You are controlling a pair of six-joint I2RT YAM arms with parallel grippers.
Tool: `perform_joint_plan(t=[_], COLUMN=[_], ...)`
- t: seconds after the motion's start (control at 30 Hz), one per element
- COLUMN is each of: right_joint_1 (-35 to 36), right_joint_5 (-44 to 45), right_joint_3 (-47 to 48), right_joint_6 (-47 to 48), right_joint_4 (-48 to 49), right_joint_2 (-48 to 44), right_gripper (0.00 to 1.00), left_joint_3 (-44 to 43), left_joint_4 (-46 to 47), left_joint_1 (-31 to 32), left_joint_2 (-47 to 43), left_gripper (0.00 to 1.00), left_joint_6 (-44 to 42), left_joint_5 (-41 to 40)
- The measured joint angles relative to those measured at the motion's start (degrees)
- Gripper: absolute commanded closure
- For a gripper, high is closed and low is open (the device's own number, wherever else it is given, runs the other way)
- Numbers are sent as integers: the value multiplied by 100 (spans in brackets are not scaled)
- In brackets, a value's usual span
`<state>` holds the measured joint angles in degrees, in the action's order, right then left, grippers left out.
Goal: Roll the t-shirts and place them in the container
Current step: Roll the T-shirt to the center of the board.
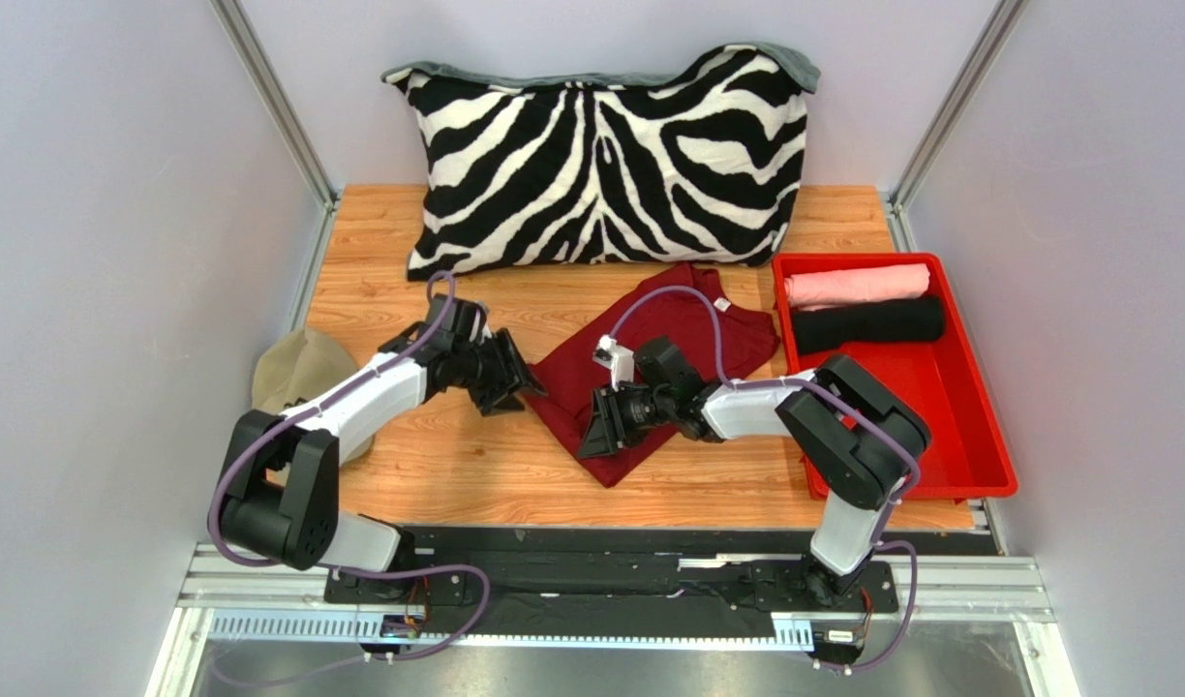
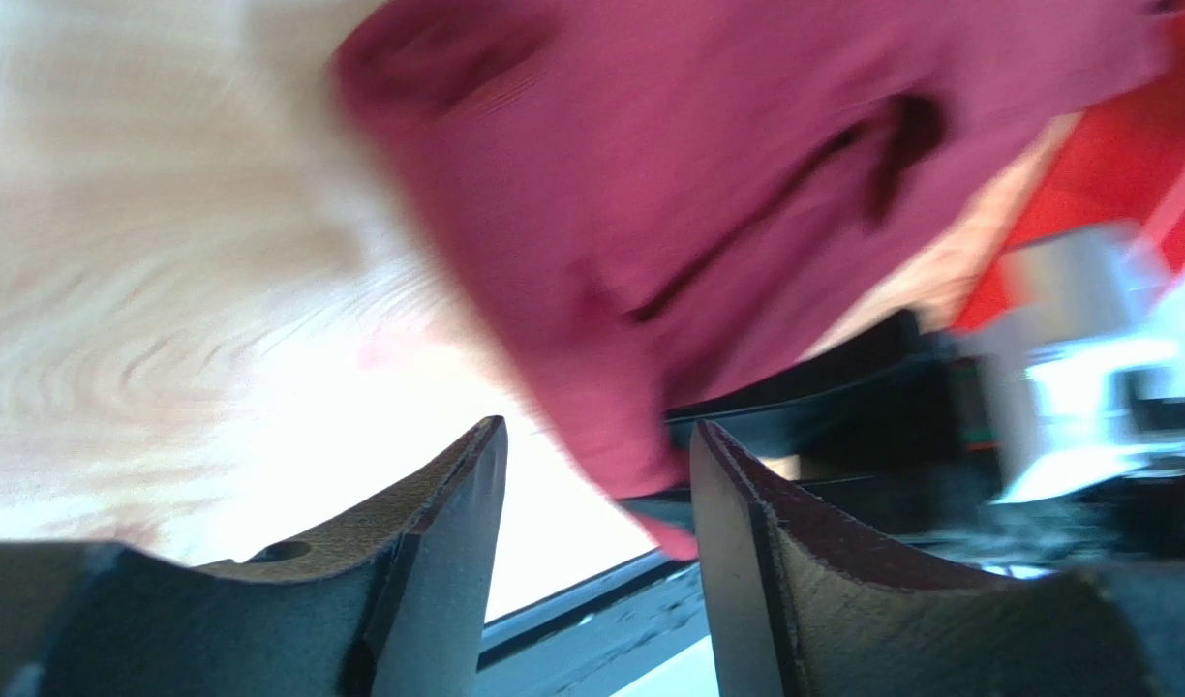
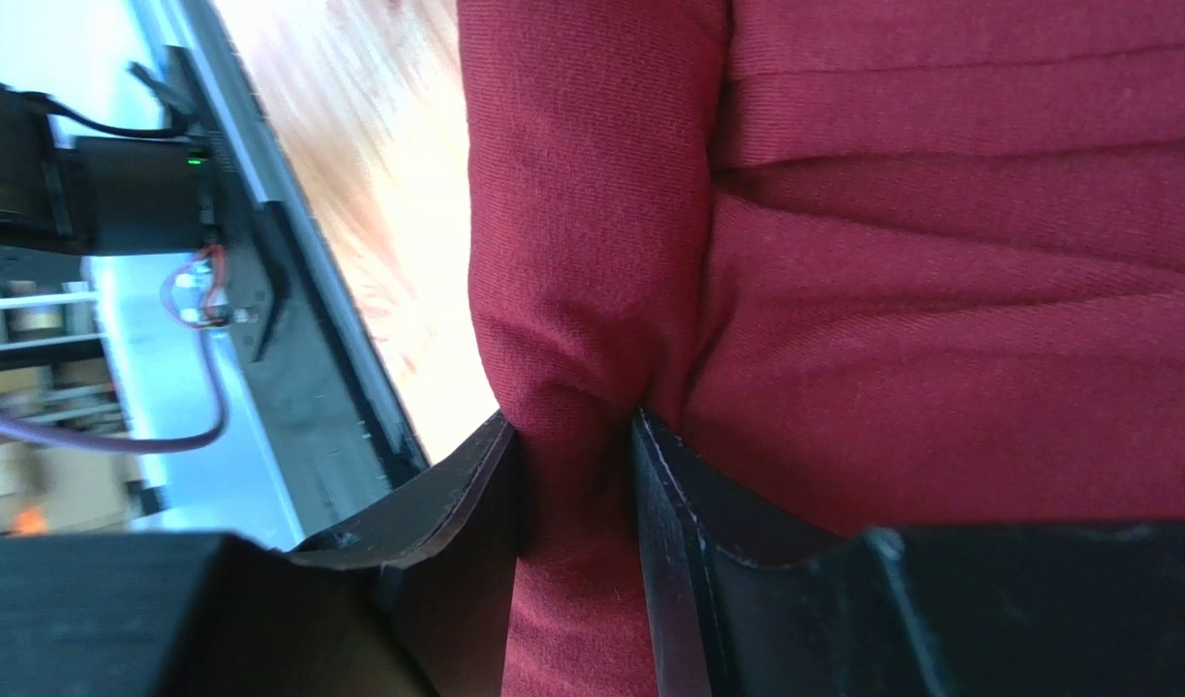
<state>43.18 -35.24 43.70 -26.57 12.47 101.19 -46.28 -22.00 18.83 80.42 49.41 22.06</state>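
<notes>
The pink shirt point(image 1: 856, 283) and black shirt point(image 1: 866, 323) are rolled; my right gripper point(image 3: 572, 424) pinches the unrolled red shirt point(image 1: 700, 327), left gripper point(image 2: 596, 429) apart.

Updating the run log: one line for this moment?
left gripper: open | right gripper: pinching maroon t-shirt fold | pink t-shirt, black t-shirt: rolled, in red tray

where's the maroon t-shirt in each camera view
top external: maroon t-shirt mid-table, left of the red tray.
left wrist: upper middle and right, above the open left gripper.
right wrist: centre and right, a fold pinched in the right gripper.
shared landmark: the wooden table, beside the shirt in all three.
</notes>
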Motion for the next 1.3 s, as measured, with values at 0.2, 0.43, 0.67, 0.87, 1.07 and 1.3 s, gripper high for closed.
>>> perform_joint_plan(t=[0.2, 0.43, 0.67, 0.87, 1.07, 1.3], right_joint_1=[-118, -177, -225, -48, 946, 2564], right_joint_5=[-455, -610, -638, -247, 1410, 4433], right_joint_3=[-120, -240, -387, -531, -407, 590], right_joint_6=[-374, -577, -793, -763, -260, 155], right_joint_4=[437, 675, 905, 748, -391, -2122], right_joint_2=[195, 240, 234, -157, -874, -1008], right_gripper=[62, 62, 55, 39, 31, 26], left_joint_3=[490, 490, 487, 96, -651, -837], left_joint_4=[448, 1078, 935, -74, -1132, -1766], left_joint_1=[260, 472, 597, 627, 645, 643], left_joint_2=[212, 590, 649, 649, 861, 1172], left_gripper=[37, 49, 97, 100, 100, 100], left_joint_6=[138, 365, 645, 614, 334, 140], left_joint_5=[15, -61, -426, -597, -678, -706])
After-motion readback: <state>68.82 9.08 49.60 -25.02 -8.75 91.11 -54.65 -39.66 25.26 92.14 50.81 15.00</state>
